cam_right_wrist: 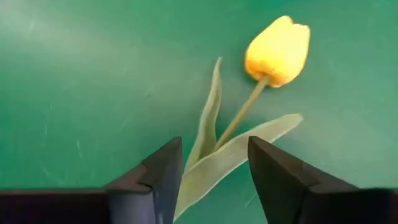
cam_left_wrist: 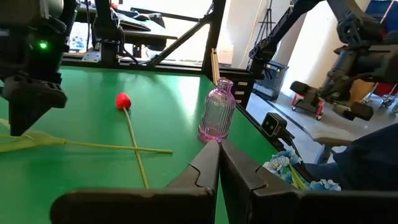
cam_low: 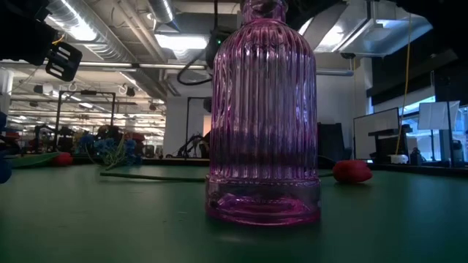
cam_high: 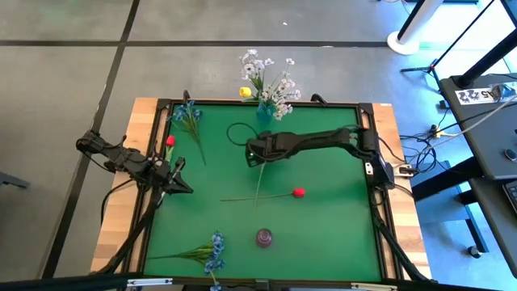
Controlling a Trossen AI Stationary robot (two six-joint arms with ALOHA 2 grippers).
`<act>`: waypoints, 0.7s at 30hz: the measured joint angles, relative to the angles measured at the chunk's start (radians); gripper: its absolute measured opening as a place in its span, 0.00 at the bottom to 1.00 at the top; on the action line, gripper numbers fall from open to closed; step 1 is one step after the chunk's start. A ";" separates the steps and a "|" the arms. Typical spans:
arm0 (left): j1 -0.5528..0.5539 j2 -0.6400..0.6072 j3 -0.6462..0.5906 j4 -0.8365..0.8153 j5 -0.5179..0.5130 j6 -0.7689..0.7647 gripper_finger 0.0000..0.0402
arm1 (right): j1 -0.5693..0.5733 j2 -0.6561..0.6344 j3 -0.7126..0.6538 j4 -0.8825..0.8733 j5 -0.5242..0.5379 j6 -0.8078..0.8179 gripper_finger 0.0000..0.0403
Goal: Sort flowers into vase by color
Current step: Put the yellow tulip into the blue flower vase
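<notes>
right gripper (cam_right_wrist: pixel 211 165) open, straddling yellow tulip bud's (cam_right_wrist: pixel 277 51) green stem, bud ahead | high view hides bud | left gripper (cam_left_wrist: pixel 219 163) closed, empty

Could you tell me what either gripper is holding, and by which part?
Nothing: open right gripper straddles leaves of the yellow artificial tulip; left gripper shut, empty.

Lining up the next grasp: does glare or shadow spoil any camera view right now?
High view: table evenly lit, glare only on floor at top right. Low view: purple vase blocks the middle, lamps glare behind. Left wrist view: background bright, red flower plain. Right wrist view: yellow flower evenly lit, no glare.
</notes>
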 joint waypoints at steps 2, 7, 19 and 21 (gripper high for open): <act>0.000 0.000 0.000 0.000 0.000 0.000 0.02 | -0.014 0.000 0.000 0.000 0.002 0.066 0.42; 0.000 0.000 0.000 0.000 0.000 0.000 0.02 | -0.043 0.024 -0.001 0.019 -0.042 0.124 0.37; 0.000 0.000 0.000 0.000 0.000 0.000 0.02 | -0.001 0.087 0.008 0.067 0.018 0.055 0.16; 0.000 0.000 0.000 0.000 0.000 0.000 0.02 | 0.018 0.080 0.029 0.079 0.050 -0.002 0.06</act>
